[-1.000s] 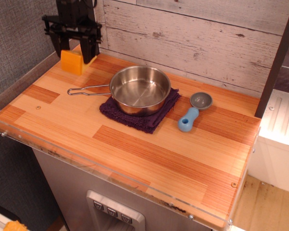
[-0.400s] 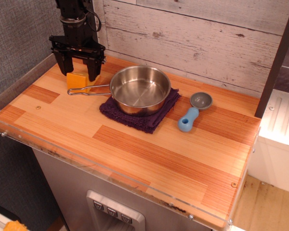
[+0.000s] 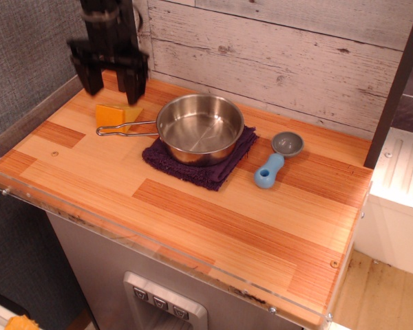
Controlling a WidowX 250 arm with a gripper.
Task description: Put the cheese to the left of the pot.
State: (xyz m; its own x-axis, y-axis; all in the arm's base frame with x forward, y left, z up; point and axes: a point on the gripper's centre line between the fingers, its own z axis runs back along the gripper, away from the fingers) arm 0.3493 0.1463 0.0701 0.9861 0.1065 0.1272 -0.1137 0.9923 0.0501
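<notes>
The cheese (image 3: 116,115), an orange wedge with a paler yellow tip, lies on the wooden counter just left of the pot, touching the far side of its wire handle. The pot (image 3: 200,128) is a shiny steel saucepan on a dark purple cloth (image 3: 201,160), with its handle pointing left. My black gripper (image 3: 111,88) hangs open above the cheese, blurred, with nothing between its fingers.
A grey scoop with a blue handle (image 3: 277,159) lies right of the pot. A plank wall stands behind the counter and a grey fabric wall at the left. A clear plastic lip (image 3: 151,242) runs along the counter's front edge.
My gripper carried the cheese down to the counter beside the pot handle, let it go, and has risen clear of it. The cheese now lies flat on the wood.
</notes>
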